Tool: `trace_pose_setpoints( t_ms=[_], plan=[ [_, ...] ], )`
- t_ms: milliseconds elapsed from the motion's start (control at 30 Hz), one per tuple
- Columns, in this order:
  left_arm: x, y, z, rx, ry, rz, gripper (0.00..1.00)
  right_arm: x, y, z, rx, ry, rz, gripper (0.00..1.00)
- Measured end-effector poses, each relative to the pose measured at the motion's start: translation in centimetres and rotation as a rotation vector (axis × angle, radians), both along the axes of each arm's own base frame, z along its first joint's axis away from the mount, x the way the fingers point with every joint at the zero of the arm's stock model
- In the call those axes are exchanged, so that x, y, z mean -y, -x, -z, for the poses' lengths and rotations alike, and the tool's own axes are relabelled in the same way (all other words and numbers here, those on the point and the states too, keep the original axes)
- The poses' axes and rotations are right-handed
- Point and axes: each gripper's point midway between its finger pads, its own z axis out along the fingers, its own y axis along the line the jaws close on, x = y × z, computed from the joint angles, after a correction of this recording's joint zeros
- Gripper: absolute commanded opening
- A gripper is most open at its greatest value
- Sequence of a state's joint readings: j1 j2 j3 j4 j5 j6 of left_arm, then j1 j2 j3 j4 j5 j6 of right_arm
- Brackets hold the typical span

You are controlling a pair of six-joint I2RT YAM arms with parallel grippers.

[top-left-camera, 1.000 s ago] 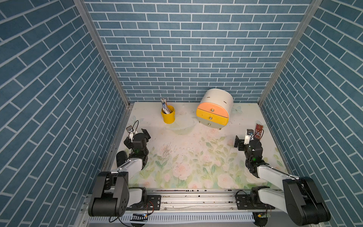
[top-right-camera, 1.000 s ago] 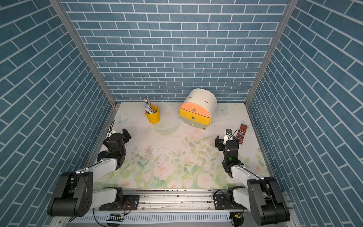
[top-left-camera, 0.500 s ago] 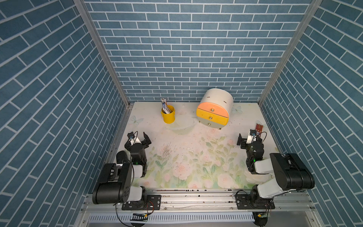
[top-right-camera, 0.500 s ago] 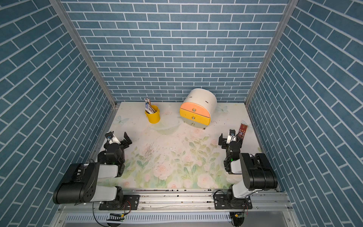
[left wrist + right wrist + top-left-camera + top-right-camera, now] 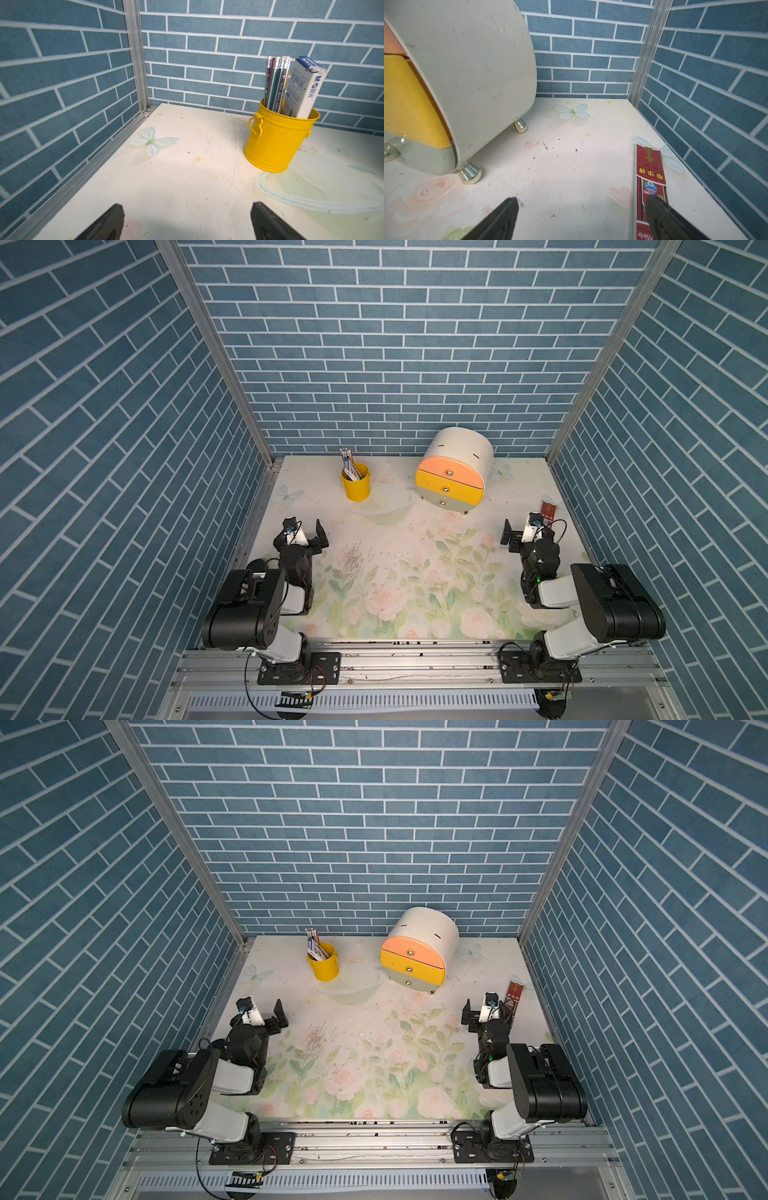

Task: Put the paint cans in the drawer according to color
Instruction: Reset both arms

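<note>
Right wrist view: drawer (image 5: pixel 467 72) shut, no paint cans visible. Left gripper (image 5: pixel 188 204) and right gripper (image 5: pixel 581 199) gape empty, short of the drawer. Lower your right one and it may snag the red packet (image 5: pixel 650 172).

The cup (image 5: pixel 274 141) is yellow painted metal, shiny and smooth, with raised bands round its rim and base. The box (image 5: pixel 303 87) in it is matt card with a worn top. The drawer (image 5: pixel 471 62) has a smooth shell like plastic, a bit shiny, with scuffs. Its feet (image 5: pixel 469 175) are shiny gold metal. The table (image 5: pixel 176 197) is smooth, matt and scratched. The walls (image 5: pixel 62 83) look matt and grainy. The packet (image 5: pixel 650 174) is glossy red paper.
</note>
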State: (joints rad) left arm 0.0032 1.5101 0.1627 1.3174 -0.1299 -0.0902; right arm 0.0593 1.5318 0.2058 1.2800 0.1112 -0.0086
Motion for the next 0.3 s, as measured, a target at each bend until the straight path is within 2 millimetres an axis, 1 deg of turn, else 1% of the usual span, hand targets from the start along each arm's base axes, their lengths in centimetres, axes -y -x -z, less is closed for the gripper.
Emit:
trace_pose_setpoints(
  t_ms=[200,300],
  plan=[
    [0.71,-0.44,-0.51,0.009,-0.023,0.012,1.0,-0.01,0.0,0.0,0.0,0.0,0.0,1.0],
    [0.76,-0.49,-0.6,0.01,-0.03,0.01,1.0,-0.01,0.0,0.0,0.0,0.0,-0.001,1.0]
  ],
)
